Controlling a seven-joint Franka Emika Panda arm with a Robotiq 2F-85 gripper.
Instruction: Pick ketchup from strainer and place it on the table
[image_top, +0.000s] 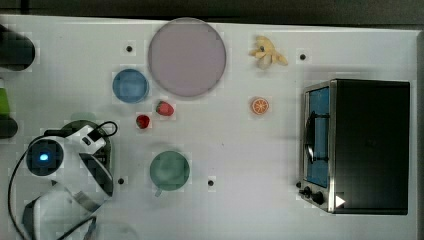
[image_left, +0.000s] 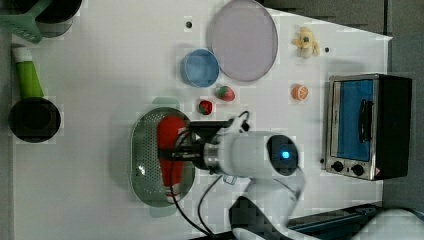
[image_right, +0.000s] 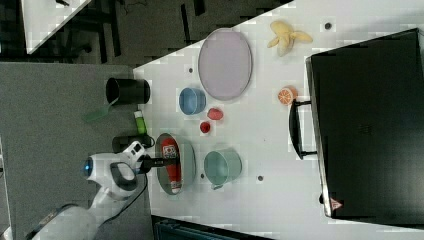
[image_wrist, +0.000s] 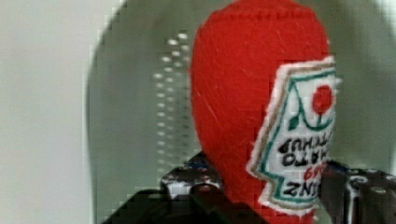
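Two jaws of our gripper (image_wrist: 266, 196) pinch the ketchup (image_wrist: 252, 107) across its body, bottle being lifted out of the strainer (image_left: 145, 165) on the table (image_left: 100, 75).

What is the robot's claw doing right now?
Gripper: closed on the ketchup, which is being lifted out of the strainer.

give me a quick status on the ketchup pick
Gripper closed on ketchup, one finger each side. Ketchup being lifted out of strainer. Nothing in the way.
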